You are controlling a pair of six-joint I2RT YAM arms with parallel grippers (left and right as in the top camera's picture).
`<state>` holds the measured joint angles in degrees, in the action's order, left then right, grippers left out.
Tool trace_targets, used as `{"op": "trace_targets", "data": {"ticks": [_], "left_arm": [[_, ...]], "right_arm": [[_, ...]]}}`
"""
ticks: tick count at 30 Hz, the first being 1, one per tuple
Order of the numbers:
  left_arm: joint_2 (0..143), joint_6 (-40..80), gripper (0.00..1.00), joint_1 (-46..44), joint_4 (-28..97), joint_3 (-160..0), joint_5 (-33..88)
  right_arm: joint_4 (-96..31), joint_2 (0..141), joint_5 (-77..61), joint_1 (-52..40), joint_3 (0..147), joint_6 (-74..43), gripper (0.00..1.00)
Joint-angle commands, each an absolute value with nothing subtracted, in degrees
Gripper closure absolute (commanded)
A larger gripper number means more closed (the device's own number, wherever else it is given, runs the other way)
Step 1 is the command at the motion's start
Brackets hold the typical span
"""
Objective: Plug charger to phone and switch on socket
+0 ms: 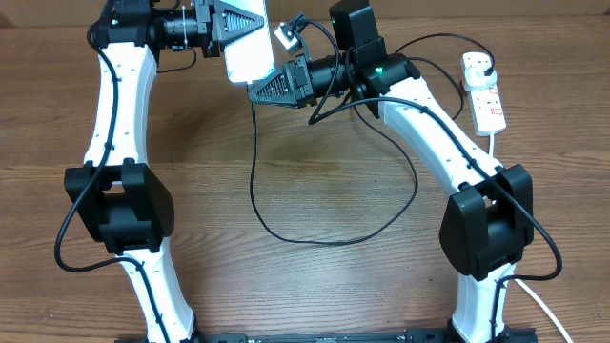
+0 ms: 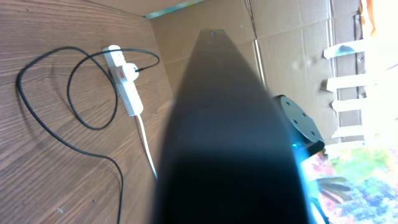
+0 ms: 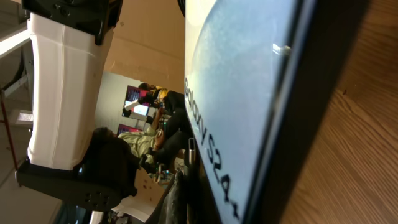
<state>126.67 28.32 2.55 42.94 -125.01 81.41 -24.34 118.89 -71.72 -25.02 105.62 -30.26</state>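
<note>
The left gripper (image 1: 240, 30) is clamped on the phone (image 1: 250, 57), held above the table (image 1: 315, 191) at 12 o'clock. The right gripper (image 1: 257, 90) is closed on the charger (image 1: 253, 152) tip at the phone's lower edge. The cable loops across the middle. The right arm (image 1: 429, 129) lies between that loop and the socket (image 1: 486, 95) at 2 o'clock, which has a white plug in it.

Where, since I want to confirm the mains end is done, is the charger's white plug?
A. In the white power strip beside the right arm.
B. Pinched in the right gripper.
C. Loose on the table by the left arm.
A: the white plug sits in the far end of the power strip, with the charger cable leading off from it.
</note>
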Motion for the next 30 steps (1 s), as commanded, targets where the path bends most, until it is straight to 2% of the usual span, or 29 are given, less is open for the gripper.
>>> {"op": "trace_targets", "data": {"ticks": [1, 30], "left_arm": [[125.5, 29.2, 0.95, 3.1, 42.6, -125.3, 85.6], [125.5, 32.3, 0.96, 3.6, 41.1, -125.3, 86.6]], "right_arm": [[-23.8, 119.4, -71.7, -25.0, 106.1, -30.7, 0.96], [-23.8, 119.4, -72.2, -25.0, 106.1, -30.7, 0.96]]}}
